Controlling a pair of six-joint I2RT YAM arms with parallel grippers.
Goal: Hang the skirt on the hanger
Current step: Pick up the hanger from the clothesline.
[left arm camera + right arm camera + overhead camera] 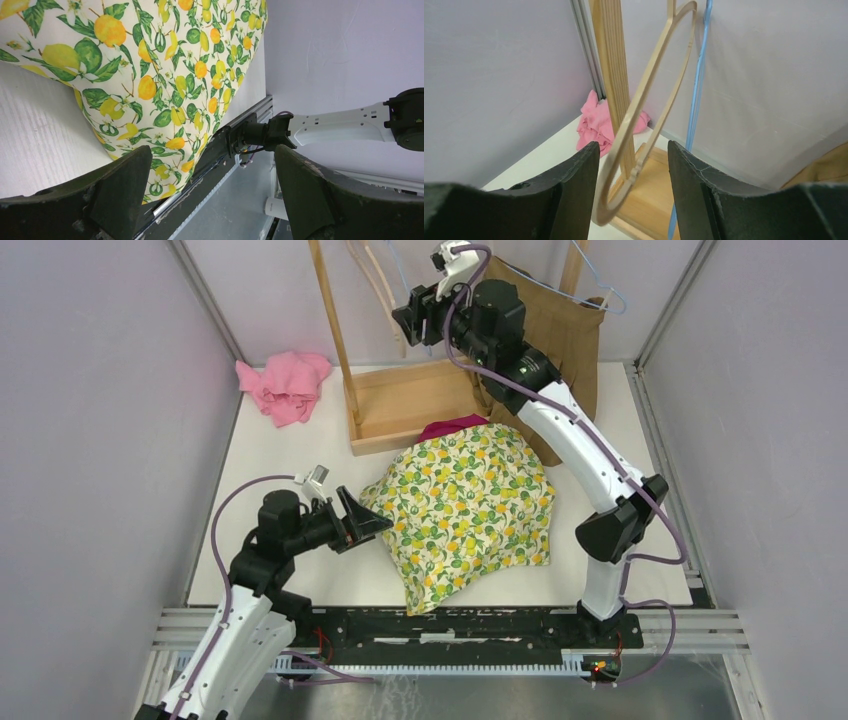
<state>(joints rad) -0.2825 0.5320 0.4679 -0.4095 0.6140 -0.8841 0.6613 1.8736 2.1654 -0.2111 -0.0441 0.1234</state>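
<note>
From above, the lemon-print skirt (465,505) lies in a raised mound on the white table (290,455), just in front of the wooden stand (410,405), with a pink cloth (285,385) bunched at the far left corner. The left tool (375,523) hovers released at the skirt's left edge. The right tool (405,325) is raised at the back by the wooden hanger (378,285), with a blue hanger (600,285) farther right. The left wrist view shows the left tool (212,165) with its jaws wide apart and nothing between them, the skirt (165,75) lying on the table (35,135) just beyond. In the right wrist view, the right tool (634,150) stands released around the wooden hanger (651,80). The hanger's loop runs between the jaws, looks close against one finger (574,185), and leaves a gap at the other. The blue hanger (696,95) hangs just behind.
</note>
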